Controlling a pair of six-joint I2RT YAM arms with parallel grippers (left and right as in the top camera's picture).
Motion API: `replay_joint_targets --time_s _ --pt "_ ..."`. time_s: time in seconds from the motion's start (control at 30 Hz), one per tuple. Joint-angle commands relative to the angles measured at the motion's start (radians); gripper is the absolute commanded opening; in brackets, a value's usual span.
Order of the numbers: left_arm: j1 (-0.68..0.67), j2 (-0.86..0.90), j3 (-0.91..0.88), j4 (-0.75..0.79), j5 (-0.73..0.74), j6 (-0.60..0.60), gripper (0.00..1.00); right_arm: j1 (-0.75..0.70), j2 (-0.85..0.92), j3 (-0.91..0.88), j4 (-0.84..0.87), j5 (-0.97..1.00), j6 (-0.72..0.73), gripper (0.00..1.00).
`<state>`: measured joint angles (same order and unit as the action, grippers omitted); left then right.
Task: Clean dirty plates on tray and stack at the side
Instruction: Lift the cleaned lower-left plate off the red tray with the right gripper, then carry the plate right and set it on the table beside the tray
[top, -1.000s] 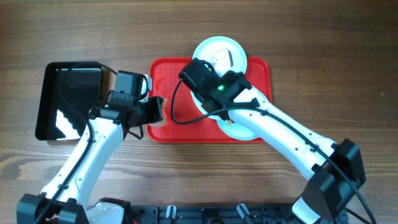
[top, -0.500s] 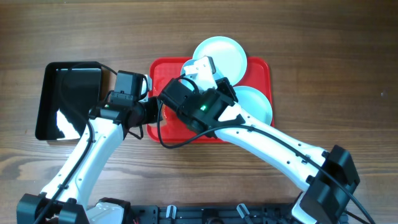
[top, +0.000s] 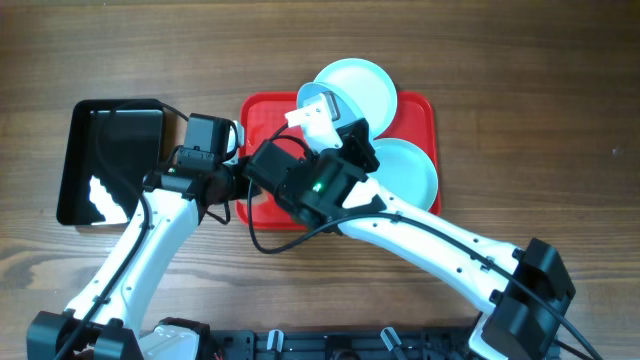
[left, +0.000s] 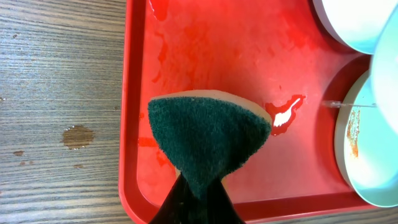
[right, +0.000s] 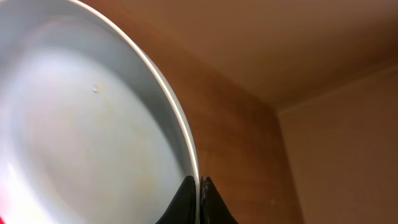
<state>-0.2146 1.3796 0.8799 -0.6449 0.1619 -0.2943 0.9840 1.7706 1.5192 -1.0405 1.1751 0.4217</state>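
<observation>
The red tray (top: 418, 112) lies mid-table. One pale plate (top: 358, 85) sits on its far edge and another (top: 408, 172) on its right side. My right gripper (top: 330, 122) is shut on the rim of a third plate (top: 317, 103) and holds it tilted above the tray's middle. The right wrist view shows that rim pinched between the fingers (right: 200, 186). My left gripper (left: 198, 190) is shut on a green-and-yellow sponge (left: 208, 134) over the wet left part of the tray (left: 211, 50). A plate with an orange smear (left: 367, 155) shows at the right edge of the left wrist view.
A glossy black tray (top: 75, 160) lies on the wooden table left of the red tray. A small wet spot (left: 76, 134) marks the wood beside the red tray's rim. My right arm crosses over the tray's near side.
My right gripper has moved left across the tray with a plate in it, tipping the plate up. The plate on the tray's right side is now uncovered. My left arm has stayed still.
</observation>
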Motion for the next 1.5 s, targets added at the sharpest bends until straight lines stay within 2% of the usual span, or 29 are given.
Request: replay_joint_targets --time_s 0.0,0.13,0.33,0.63,0.77,0.93,1.13,1.27,1.47 --pt "0.005 -0.009 0.001 0.0 -0.01 -0.005 0.04 0.008 -0.028 0.022 0.052 0.109 -0.097 0.04" --pt "0.005 -0.009 0.001 0.0 -0.01 -0.005 0.04 0.008 -0.028 0.022 0.112 0.126 -0.196 0.04" --pt "0.005 -0.009 0.001 0.0 -0.01 -0.005 0.04 0.012 -0.028 0.022 0.161 0.164 -0.266 0.04" --pt "0.005 -0.009 0.001 0.0 -0.01 -0.005 0.04 0.012 -0.028 0.022 0.165 0.118 -0.261 0.04" --pt "0.005 -0.009 0.001 0.0 -0.01 -0.005 0.04 0.008 -0.028 0.022 0.158 -0.051 -0.173 0.04" --pt "0.005 -0.009 0.001 0.0 -0.01 -0.005 0.04 -0.043 -0.028 0.022 0.12 -0.309 0.039 0.04" --pt "0.005 -0.009 0.001 0.0 -0.01 -0.005 0.04 -0.156 -0.037 0.022 0.06 -0.43 0.171 0.04" --pt "0.005 -0.009 0.001 0.0 -0.01 -0.005 0.04 -0.291 -0.072 0.022 0.062 -0.643 0.215 0.04" --pt "0.005 -0.009 0.001 0.0 -0.01 -0.005 0.04 -0.572 -0.122 0.022 0.079 -1.083 0.206 0.04"
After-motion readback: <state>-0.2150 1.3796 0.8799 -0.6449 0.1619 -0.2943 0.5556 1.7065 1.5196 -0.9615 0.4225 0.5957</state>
